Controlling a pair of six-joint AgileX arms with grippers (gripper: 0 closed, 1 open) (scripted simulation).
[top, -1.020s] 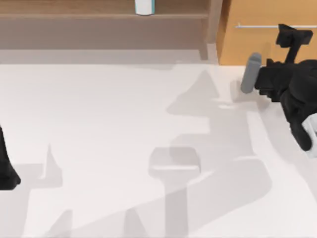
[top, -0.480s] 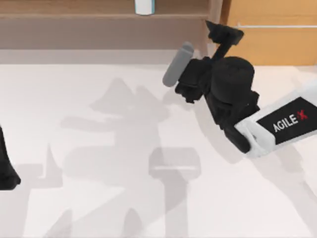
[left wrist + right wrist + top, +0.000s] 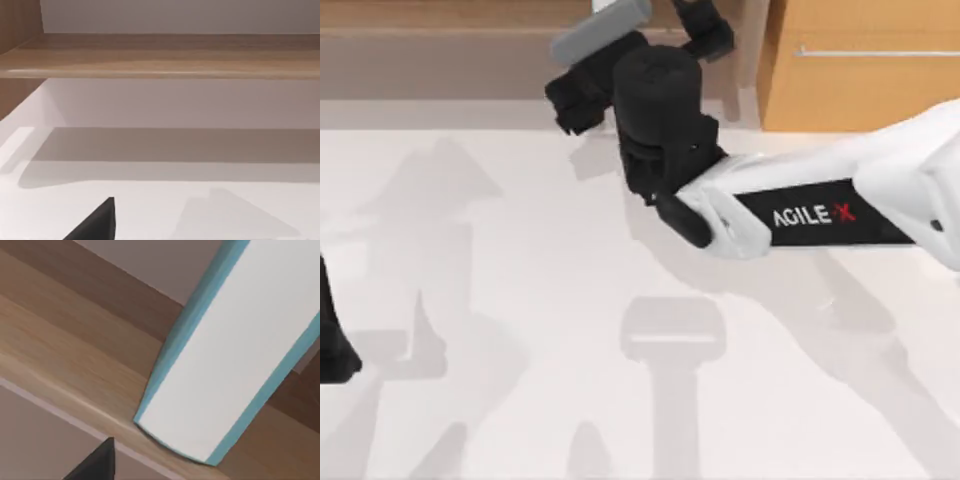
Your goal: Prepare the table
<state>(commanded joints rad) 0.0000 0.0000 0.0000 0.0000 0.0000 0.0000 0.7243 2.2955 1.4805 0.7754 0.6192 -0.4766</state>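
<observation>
The table (image 3: 500,260) is a wide white top with nothing standing on it. My right arm reaches across it from the right, and its gripper (image 3: 588,82) is at the tan shelf unit (image 3: 440,45) along the far edge, a grey bar (image 3: 600,30) at its head. In the right wrist view a white block with teal edges (image 3: 230,350) stands close in front on the wooden shelf board (image 3: 75,355), beside one dark fingertip (image 3: 97,462). A sliver of that block (image 3: 604,5) shows above the grey bar. My left gripper (image 3: 332,345) is parked at the table's left edge.
An orange-wood drawer cabinet (image 3: 860,90) with a silver bar handle (image 3: 875,52) stands at the far right, next to the shelf unit. The left wrist view looks along the white top toward the shelf's lower board (image 3: 160,55).
My right arm has swung left from the drawer cabinet to the shelf unit, stretching out over the table. The left arm has stayed put.
</observation>
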